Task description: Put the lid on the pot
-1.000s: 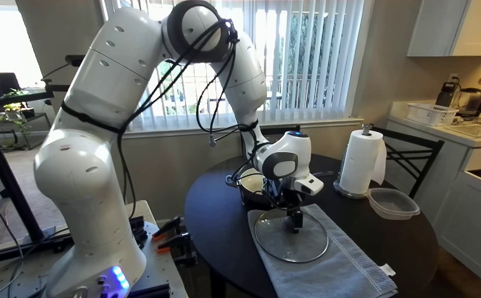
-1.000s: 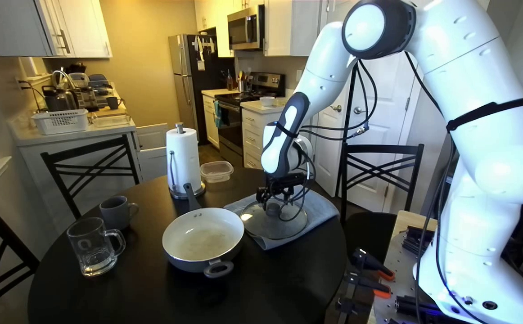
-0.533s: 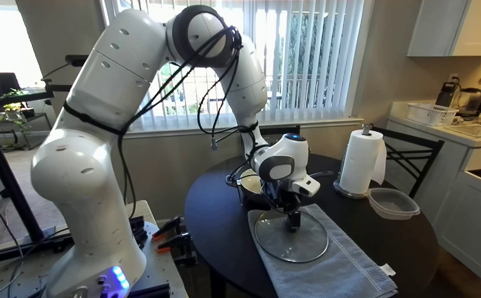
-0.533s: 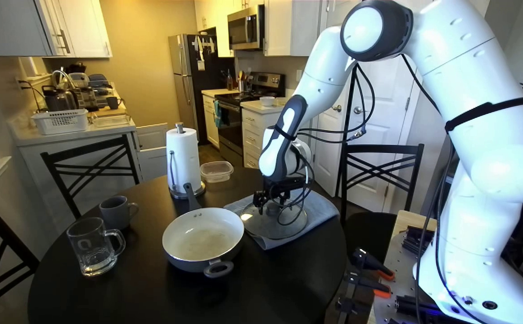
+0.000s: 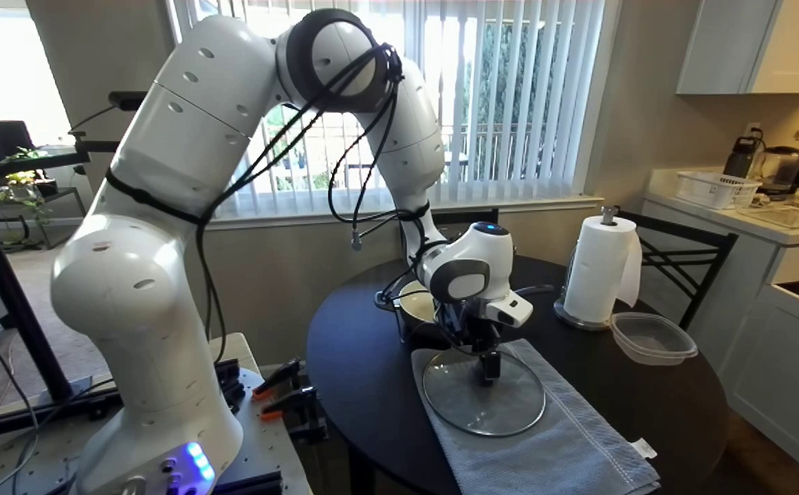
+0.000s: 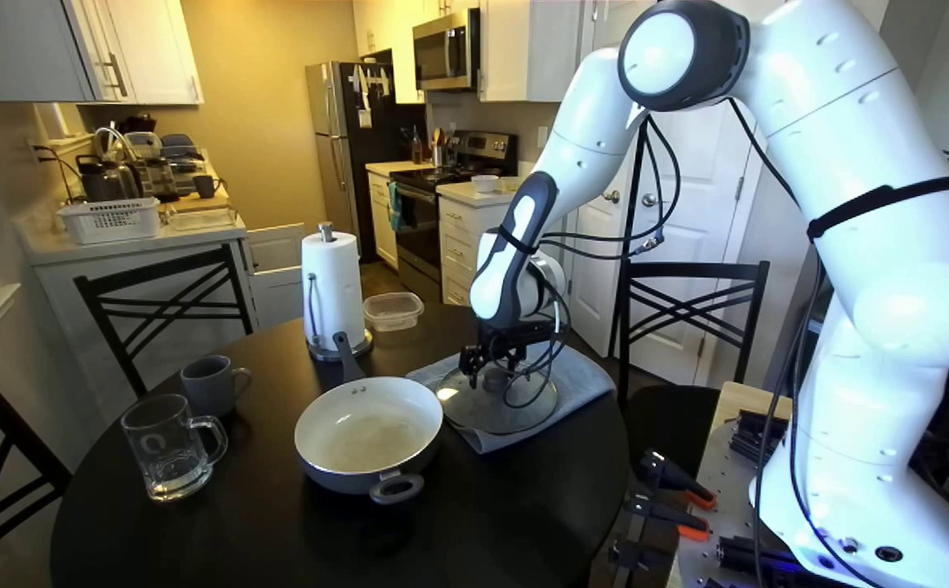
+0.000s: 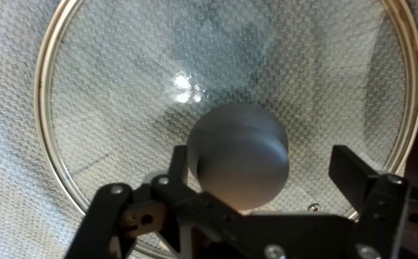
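Note:
The clear glass lid lies flat on the grey towel, in both exterior views (image 5: 482, 411) (image 6: 487, 411). It fills most of the wrist view (image 7: 122, 90), with its dark round knob (image 7: 239, 158) upright in the middle. My gripper (image 7: 261, 154) is open, one finger on each side of the knob. The left finger in the wrist view is right beside the knob, contact unclear; the right finger stands well apart. The gripper also shows over the lid in an exterior view (image 6: 487, 366). The pot (image 6: 368, 433) stands beside the towel; the arm partly hides it in an exterior view (image 5: 416, 306).
The pot's handle (image 6: 349, 359) points toward the paper towel roll (image 6: 334, 294). A plastic container (image 6: 394, 312) stands behind. A glass mug (image 6: 168, 449) and a grey mug (image 6: 211, 385) stand on the pot's far side from the lid. The towel (image 5: 557, 440) lies under the lid.
Over the first half second the arm lowered slightly and the gripper shifted a little sideways over the knob, toward the pot side. Since then it has barely moved. The lid and pot have not moved.

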You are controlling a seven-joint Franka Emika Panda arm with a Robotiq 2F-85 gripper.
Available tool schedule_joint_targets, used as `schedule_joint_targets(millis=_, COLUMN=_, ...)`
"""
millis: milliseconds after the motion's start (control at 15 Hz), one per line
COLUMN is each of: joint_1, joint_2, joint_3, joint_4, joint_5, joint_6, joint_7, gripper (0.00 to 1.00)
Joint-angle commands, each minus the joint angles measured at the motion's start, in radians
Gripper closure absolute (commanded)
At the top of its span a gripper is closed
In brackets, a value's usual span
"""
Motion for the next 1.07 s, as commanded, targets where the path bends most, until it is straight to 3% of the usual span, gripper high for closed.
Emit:
schedule_joint_targets(millis=0, joint_1=0.008, joint_2=0.003, joint_3=-0.013, joint_4=-0.007, joint_5=0.026, joint_6=0.018, joint_7=-0.013, gripper=0.26)
schedule_joint_targets(millis=400, joint_1=0.056, joint_2=-0.017, joint_3=-0.071, joint_4=-0.017, joint_5=0.007, joint_6=-0.038, joint_7=0.033, gripper=0.63)
schedule_joint_targets(millis=867, joint_1=0.117, joint_2=-0.017, joint_3=-0.122, joint_4=-0.015, joint_5=-0.007, joint_6=-0.063, joint_7=0.065, gripper=0.66)
schedule_joint_targets(millis=933, joint_1=0.120, joint_2=-0.016, joint_3=-0.124, joint_4=-0.014, joint_5=-0.007, joint_6=-0.066, joint_7=0.066, gripper=0.17)
schedule_joint_targets(millis=1000, joint_1=0.118, joint_2=-0.015, joint_3=-0.122, joint_4=-0.013, joint_5=-0.006, joint_6=-0.070, joint_7=0.063, gripper=0.15)
